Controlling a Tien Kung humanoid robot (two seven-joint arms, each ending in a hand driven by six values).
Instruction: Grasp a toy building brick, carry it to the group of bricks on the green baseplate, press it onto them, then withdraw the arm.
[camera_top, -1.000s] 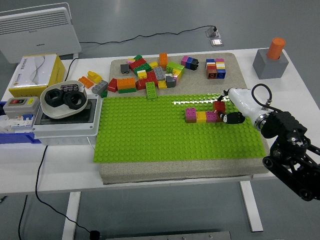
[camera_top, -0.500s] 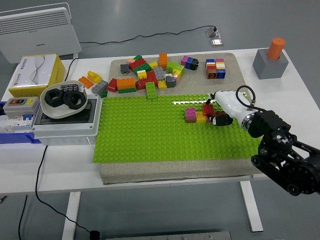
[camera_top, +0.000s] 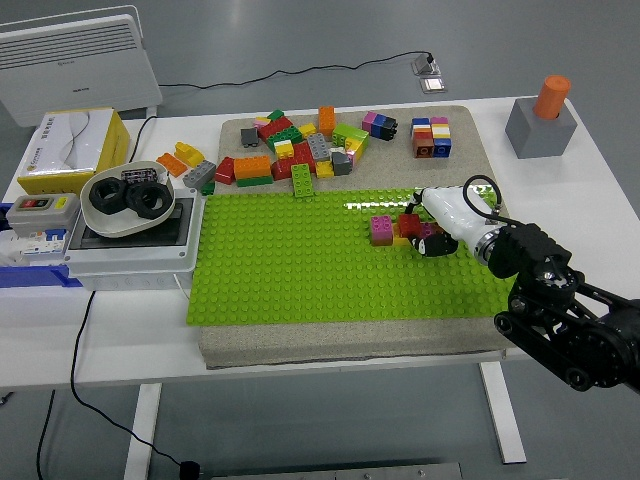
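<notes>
Head view. The right arm comes in from the lower right corner of the frame, black links leading to a white right hand (camera_top: 440, 222) that lies over the right-centre of the green baseplate (camera_top: 300, 270). The fingers are curled tight around a red brick (camera_top: 411, 225), dark fingertips (camera_top: 430, 243) showing just below it. The red brick sits against the short row of bricks on the baseplate: a magenta brick (camera_top: 381, 229) at the row's left end, a yellow brick (camera_top: 401, 238) next to it, mostly covered by the hand. Cannot tell whether the red brick is fully seated on the row or only touching it.

The baseplate lies on a beige mat (camera_top: 340, 345) at the centre of the white table (camera_top: 120, 340). A loose pile of mixed bricks (camera_top: 290, 150) spreads across the top of the mat, upper centre of the frame, with a small stacked block of bricks (camera_top: 431, 137) to its right.

Left of frame: a bowl holding black rings (camera_top: 128, 198) on a grey box (camera_top: 130, 255), and a yellow carton (camera_top: 70, 150) behind it. Upper right: a grey block with an orange cylinder (camera_top: 545, 115) on top.
</notes>
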